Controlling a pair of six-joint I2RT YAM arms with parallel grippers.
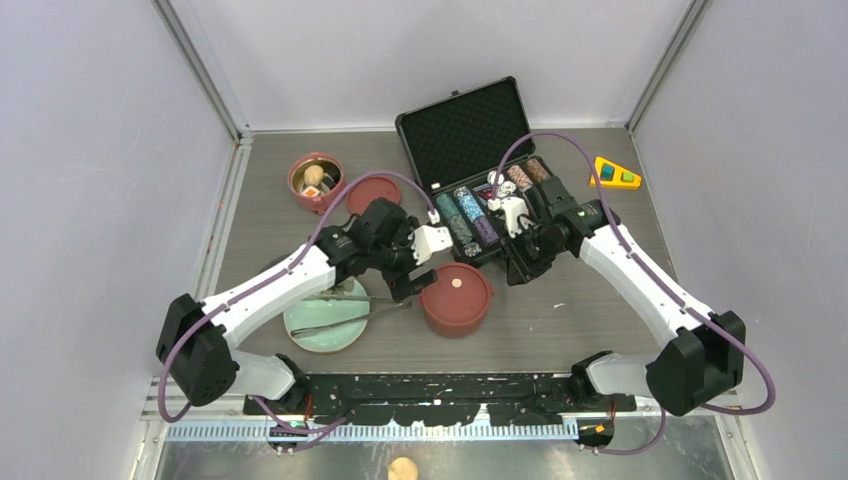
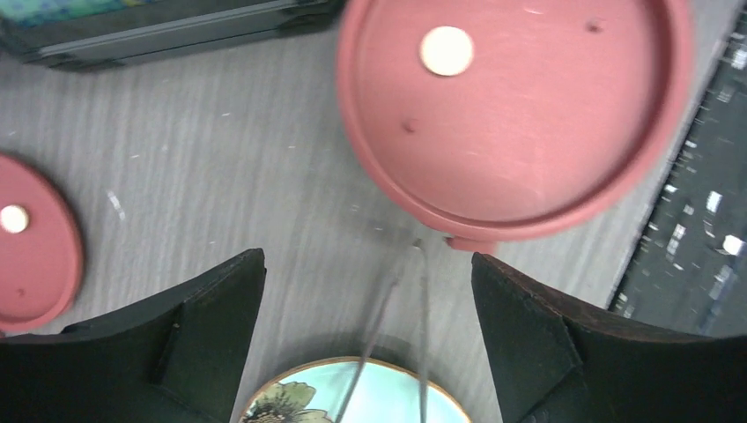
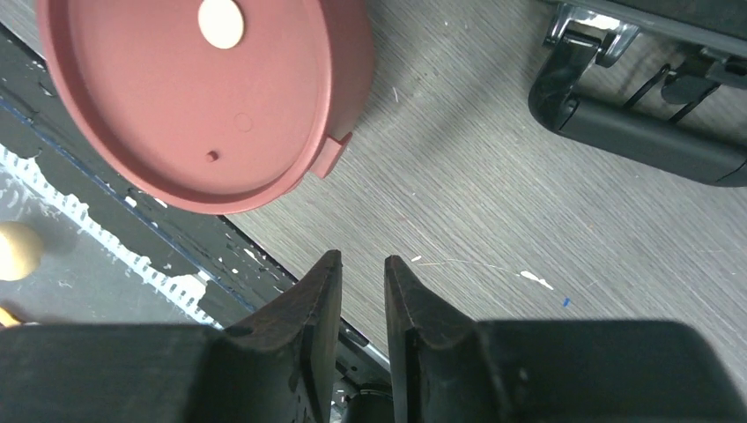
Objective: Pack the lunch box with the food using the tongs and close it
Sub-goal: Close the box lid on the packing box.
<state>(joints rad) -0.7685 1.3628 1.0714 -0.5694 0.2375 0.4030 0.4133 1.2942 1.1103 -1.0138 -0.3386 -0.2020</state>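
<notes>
Near the front edge of the table (image 1: 580,300), at its middle, a closed lunch box tier (image 1: 456,297) is seen with its flat red lid on. Just left of it, a pale green plate (image 1: 325,330) is set, and the tongs (image 1: 350,310) are laid across the plate, their tips reaching off it toward the tier. The left gripper (image 1: 400,285) is held above those tips with its jaws spread wide and nothing gripped. From the left wrist, the thin arms of the tongs (image 2: 424,335) are seen below the gap, between the plate (image 2: 440,407) and the tier (image 2: 520,115).

Toward the back left corner, an open lunch box tier (image 1: 316,181) is found with food (image 1: 314,176) inside, and a loose red lid (image 1: 372,195) lies just beside it.

The right gripper (image 1: 520,270) is held to the right of the closed tier (image 3: 176,97), by the front of the black case (image 1: 470,170) of poker chips (image 1: 465,215). Its jaws are parted only narrowly, and nothing is held.
</notes>
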